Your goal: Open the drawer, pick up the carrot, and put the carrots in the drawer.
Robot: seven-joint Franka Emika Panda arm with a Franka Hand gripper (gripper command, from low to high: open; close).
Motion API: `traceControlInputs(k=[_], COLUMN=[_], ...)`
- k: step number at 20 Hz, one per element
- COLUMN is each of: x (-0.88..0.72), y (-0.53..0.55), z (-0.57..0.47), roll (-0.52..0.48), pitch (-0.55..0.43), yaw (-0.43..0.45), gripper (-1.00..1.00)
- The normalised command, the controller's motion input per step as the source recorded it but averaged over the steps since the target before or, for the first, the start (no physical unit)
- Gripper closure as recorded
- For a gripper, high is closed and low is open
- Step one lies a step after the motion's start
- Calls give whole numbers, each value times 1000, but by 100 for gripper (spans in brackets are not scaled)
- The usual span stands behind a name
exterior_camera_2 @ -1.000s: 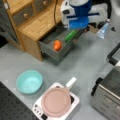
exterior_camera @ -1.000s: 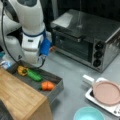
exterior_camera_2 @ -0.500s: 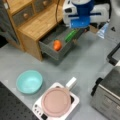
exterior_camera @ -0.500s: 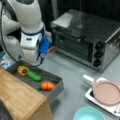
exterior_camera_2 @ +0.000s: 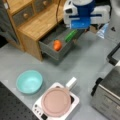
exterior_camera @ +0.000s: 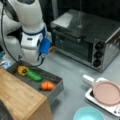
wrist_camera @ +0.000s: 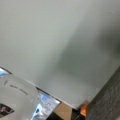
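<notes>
The drawer (exterior_camera: 53,91) is pulled out from the wooden cabinet (exterior_camera: 20,100), and in both front views the carrot (exterior_camera: 47,85) lies inside it, near the front corner. A green vegetable (exterior_camera: 34,75) and a yellow pepper (exterior_camera: 22,70) lie in the drawer too, at about ten o'clock from the carrot in a front view. The robot arm (exterior_camera: 31,37) hangs over the back part of the drawer. The gripper itself is hidden behind the arm's white and blue body, so I cannot tell how wide its jaws are or if they hold anything. The wrist view shows mostly bare grey table top, a clear plastic bag at seven o'clock and a small bit of orange at five o'clock. An oven (exterior_camera: 87,40) stands at two o'clock from the drawer in a front view, a pink pan (exterior_camera: 107,92) sits on a white toy stove, and a blue bowl (exterior_camera_2: 29,81) is on the table. What could go wrong: the arm is close over the drawer, so a low move might bump its wall or knock the vegetables about.
</notes>
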Motion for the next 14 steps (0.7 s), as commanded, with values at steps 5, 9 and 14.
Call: traceControlInputs(k=[5,9,14], x=[-109,-106,-61], y=[304,301,273], z=[-166,-211,-201], roll=[-13,-14,-26], pitch=[-327,-283,-250], yaw=[-571,-379,-225], gripper=[-100,-100,-100])
